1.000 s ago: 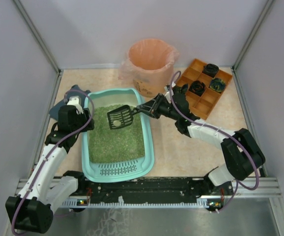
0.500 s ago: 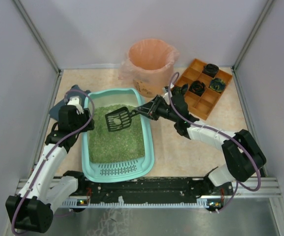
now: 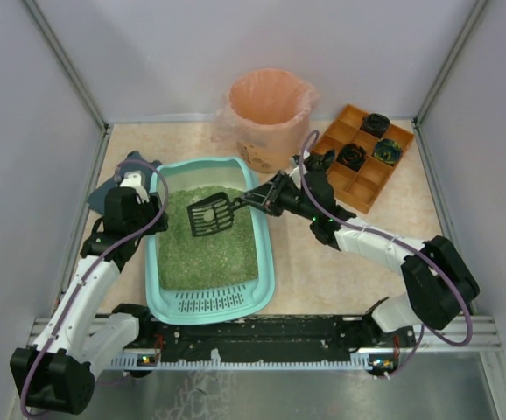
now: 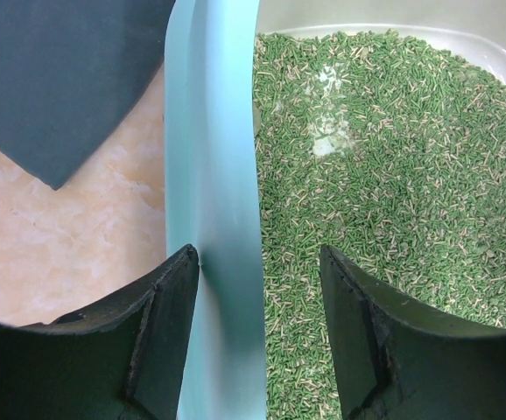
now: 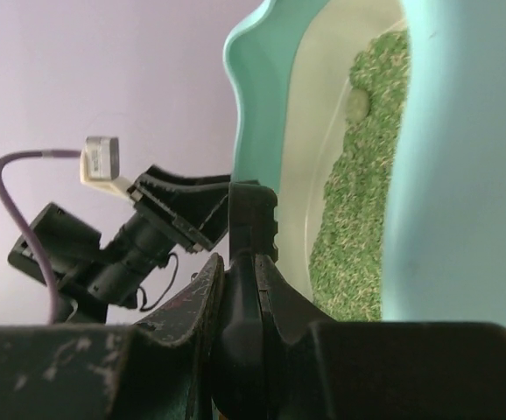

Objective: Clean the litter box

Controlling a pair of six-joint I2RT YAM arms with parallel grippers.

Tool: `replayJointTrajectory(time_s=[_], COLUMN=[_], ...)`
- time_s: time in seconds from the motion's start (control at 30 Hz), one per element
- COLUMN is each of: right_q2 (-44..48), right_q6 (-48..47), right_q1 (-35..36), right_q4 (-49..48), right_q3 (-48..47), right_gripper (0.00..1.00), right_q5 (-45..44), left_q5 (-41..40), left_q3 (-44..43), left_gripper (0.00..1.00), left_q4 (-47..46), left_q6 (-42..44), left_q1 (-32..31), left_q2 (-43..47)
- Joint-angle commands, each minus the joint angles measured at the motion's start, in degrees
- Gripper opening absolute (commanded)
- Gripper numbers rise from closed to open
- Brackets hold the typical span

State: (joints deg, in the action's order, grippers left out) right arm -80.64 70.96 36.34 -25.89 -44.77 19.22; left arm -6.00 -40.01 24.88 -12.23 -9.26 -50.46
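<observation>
The teal litter box (image 3: 267,262) holds green litter (image 3: 209,254), with its slotted ledge at the near end. My right gripper (image 3: 268,199) is shut on the handle of a black slotted scoop (image 3: 212,214). The scoop hangs over the far part of the litter with a pale lump (image 3: 207,218) in it. In the right wrist view the gripper (image 5: 240,258) pinches the handle (image 5: 253,214) beside the box rim (image 5: 450,175). My left gripper (image 4: 257,254) stands open astride the box's left rim (image 4: 214,175), one finger outside and one over the litter (image 4: 393,175).
A round bin (image 3: 270,109) with a peach liner stands behind the box. An orange compartmented tray (image 3: 364,175) with black items lies at the back right. A dark sheet (image 4: 60,79) lies on the table left of the box. Grey walls close in both sides.
The right arm has shifted a little and the scoop has drifted slightly left and down over the litter. The left arm has not moved.
</observation>
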Motion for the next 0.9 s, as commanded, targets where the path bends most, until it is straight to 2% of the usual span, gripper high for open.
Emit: replayJointTrajectory(time_s=[0.0,0.07,0.2,0.37,0.5,0.57,0.67,0.8,0.87], right_q2=[1.43,1.57,-1.17,-0.12,-1.6,-1.13,1.83,1.49,1.29], right_q6=[2.21,4.86,-1.62,5.19,-1.87,-2.22,3.69,-3.69,-4.47], right_q1=[-0.78,-0.96,4.51,0.21,4.99,3.01,-1.24,3.63,3.64], right_q4=[-6.99,-10.9,-3.33,-11.65,-3.4,-1.89,-7.19,3.01,4.09], right_q3=[-0.02,2.78,-4.64,2.75,-5.27,-5.06,0.97,-7.46,-8.47], right_gripper=[0.0,0.0,0.0,0.0,0.0,0.0,0.0,0.0,0.0], right_q5=[0.35,-0.22,1.01,-0.49,1.0,0.64,-0.84,-1.35,-0.29], left_q5=[0.04,-0.35,-0.29,-0.74,-0.66,-0.15,-1.16,-1.14,-0.34], left_q3=[-0.43,-0.43,-0.09,-0.67,0.06,-0.22,-0.69,0.23,0.06], left_gripper=[0.63,0.63,0.64,0.63,0.63,0.62,0.62,0.62,0.62], left_q4=[-0.28,0.1,-0.71,0.41,-0.82,-0.41,0.57,-1.02,-0.79], left_q6=[-0.42,-0.55,-0.38,-0.72,-0.53,-0.45,-0.85,-0.56,-0.39], left_q1=[-0.24,-0.24,-0.22,-0.24,-0.28,-0.24,-0.24,-0.24,-0.22], left_q2=[-0.05,-0.03,0.1,-0.31,0.12,-0.38,-0.17,0.97,0.45])
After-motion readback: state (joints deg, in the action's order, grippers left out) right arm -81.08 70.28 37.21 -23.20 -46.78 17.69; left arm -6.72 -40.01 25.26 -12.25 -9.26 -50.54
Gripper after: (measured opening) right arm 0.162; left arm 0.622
